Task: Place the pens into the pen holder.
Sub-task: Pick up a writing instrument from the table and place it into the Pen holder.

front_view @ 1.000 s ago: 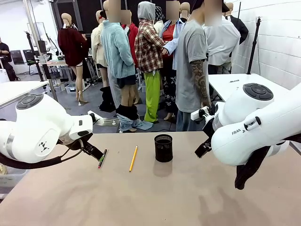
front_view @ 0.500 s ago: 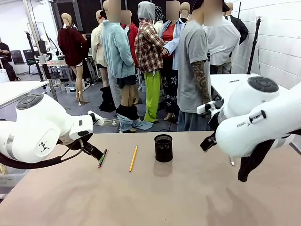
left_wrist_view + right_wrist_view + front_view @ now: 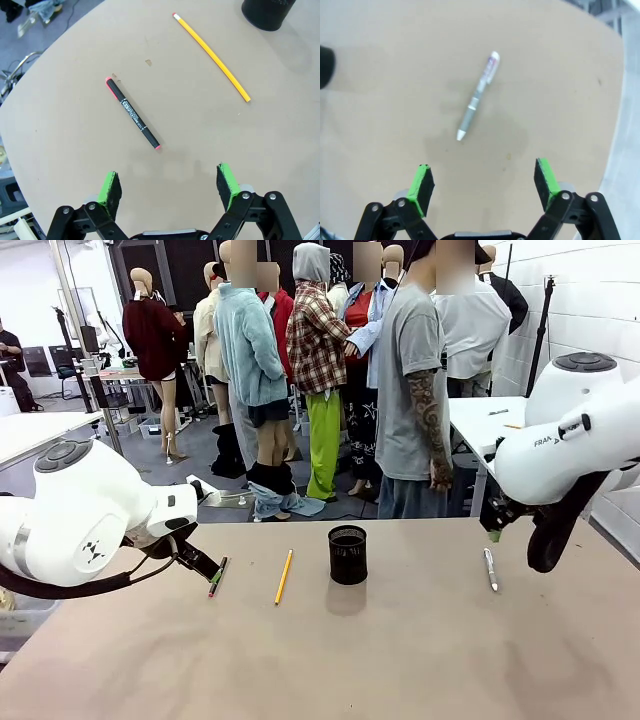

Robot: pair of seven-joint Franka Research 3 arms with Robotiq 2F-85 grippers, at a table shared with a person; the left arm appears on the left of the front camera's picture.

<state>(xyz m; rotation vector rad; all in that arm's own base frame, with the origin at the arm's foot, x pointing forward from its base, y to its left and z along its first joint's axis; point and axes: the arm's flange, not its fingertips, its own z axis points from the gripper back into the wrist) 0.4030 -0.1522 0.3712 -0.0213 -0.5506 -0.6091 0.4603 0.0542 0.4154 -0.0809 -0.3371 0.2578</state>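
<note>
Pen [image 3: 478,102], whitish, flat beyond and between wide-apart right fingers [image 3: 421,187]

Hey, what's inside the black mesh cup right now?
Nothing sticks out above the cup. The dark pen, the pencil and the whitish pen all lie on the table. The cup's bottom is hidden by its own wall.

Tan desk [image 3: 330,660] spreads across the foreground. Up at two o'clock, a white block wall [image 3: 585,300], a black stand [image 3: 541,335] before it, a white table [image 3: 480,415] beneath. At ten o'clock, grey floor [image 3: 200,465]; at nine, a second white table [image 3: 40,430], with dark office chairs [image 3: 62,362] behind.
</note>
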